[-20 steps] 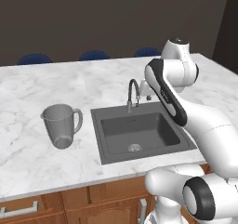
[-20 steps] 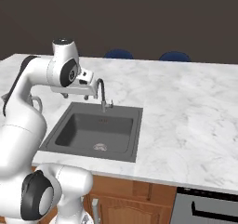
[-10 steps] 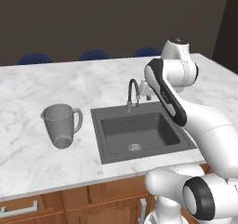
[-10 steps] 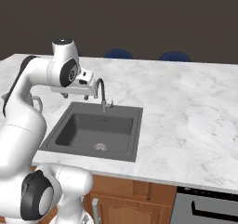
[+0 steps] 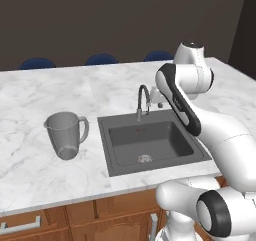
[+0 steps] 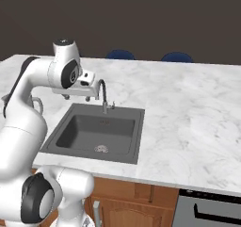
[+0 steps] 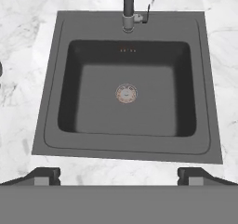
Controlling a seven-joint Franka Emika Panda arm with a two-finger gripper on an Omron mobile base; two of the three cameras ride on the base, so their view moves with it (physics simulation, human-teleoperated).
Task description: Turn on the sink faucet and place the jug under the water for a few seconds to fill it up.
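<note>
Jug (image 5: pixel 65 135) stands upright left of the sink (image 5: pixel 150 141) — handle rightward; end effector (image 7: pixel 119 174) wide open, empty.

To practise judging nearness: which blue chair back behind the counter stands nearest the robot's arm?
The rightmost blue chair back, just beside the arm's white upper joint; the other two sit further left.

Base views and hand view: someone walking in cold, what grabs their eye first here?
The dark sink sunk in the white marble counter, dry, with a round metal drain at its middle. The sink faucet arches over its back edge with no water running, and the open claw hangs above the basin. The jug stands upright on the counter left of the sink, untouched.
</note>
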